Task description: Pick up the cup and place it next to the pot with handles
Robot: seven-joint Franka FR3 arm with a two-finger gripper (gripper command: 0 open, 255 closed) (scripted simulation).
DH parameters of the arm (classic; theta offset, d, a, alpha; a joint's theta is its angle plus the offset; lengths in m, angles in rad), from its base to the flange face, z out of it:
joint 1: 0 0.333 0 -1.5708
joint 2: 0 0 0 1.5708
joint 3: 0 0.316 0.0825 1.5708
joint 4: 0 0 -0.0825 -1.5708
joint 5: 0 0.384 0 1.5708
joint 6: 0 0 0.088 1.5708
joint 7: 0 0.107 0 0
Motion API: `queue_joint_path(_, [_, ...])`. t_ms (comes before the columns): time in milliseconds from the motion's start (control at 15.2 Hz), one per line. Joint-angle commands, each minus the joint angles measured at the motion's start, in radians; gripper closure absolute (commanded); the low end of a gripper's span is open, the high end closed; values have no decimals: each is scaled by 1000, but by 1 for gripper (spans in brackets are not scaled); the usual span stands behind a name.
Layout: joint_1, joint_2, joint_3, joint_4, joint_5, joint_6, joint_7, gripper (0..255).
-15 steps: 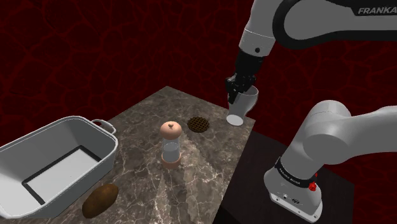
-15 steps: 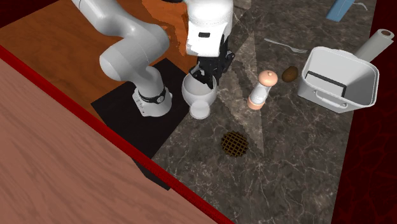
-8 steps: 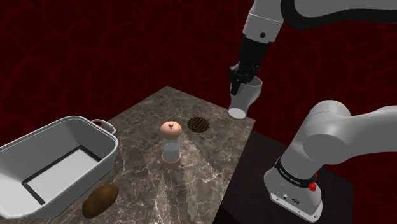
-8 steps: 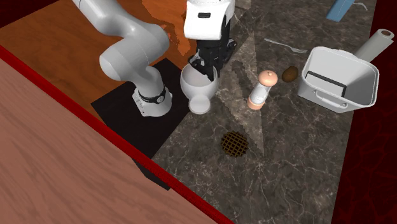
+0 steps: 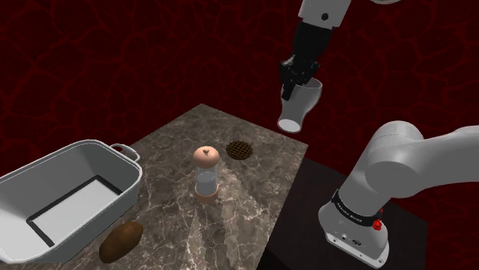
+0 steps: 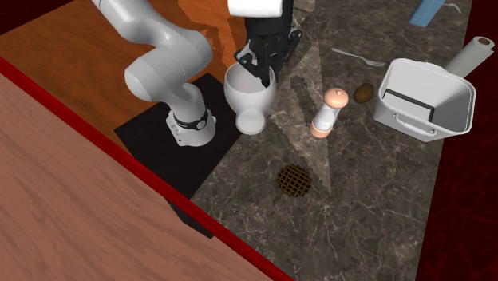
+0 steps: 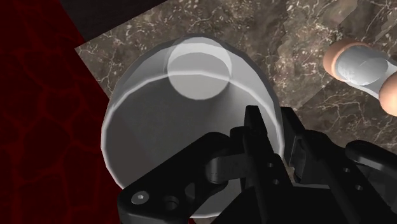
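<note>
A pale grey cup [image 5: 298, 108] hangs tilted in the air above the marble table's corner nearest the stand, its base lowest. My gripper [image 5: 295, 77] is shut on its rim from above. In the second exterior view the cup [image 6: 250, 97] hangs under the gripper [image 6: 260, 64]. In the wrist view one black finger sits inside the cup [image 7: 184, 114] and the other outside, with the gripper [image 7: 272, 129] pinching the wall. The grey pot with handles [image 5: 123, 195] stands at the table's far end from the cup, at the shoulder view's lower left, also [image 6: 409, 120].
A pepper mill [image 5: 206, 175] with a tan top stands mid-table between cup and pot. A brown round trivet [image 5: 240, 149] lies near the cup. A brown potato-like lump [image 5: 120, 241] lies beside the pot. A fork [image 6: 355, 56] and a paper roll [image 6: 471, 54] lie beyond.
The gripper has risen with the cup in its grip. The cup's base has left the table and now hangs well above it. Nothing else has moved.
</note>
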Motion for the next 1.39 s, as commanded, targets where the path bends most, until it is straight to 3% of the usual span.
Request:
queue_joint_path(0, [-1,9,-1,31,-2,-21,3,255])
queue_joint_path(132, [-2,16,-3,58,-4,-41,4,255])
queue_joint_path(726, [-16,371,107,263,18,120,86,255])
queue_joint_path(1320, [-36,735,209,568,-47,184,199,255])
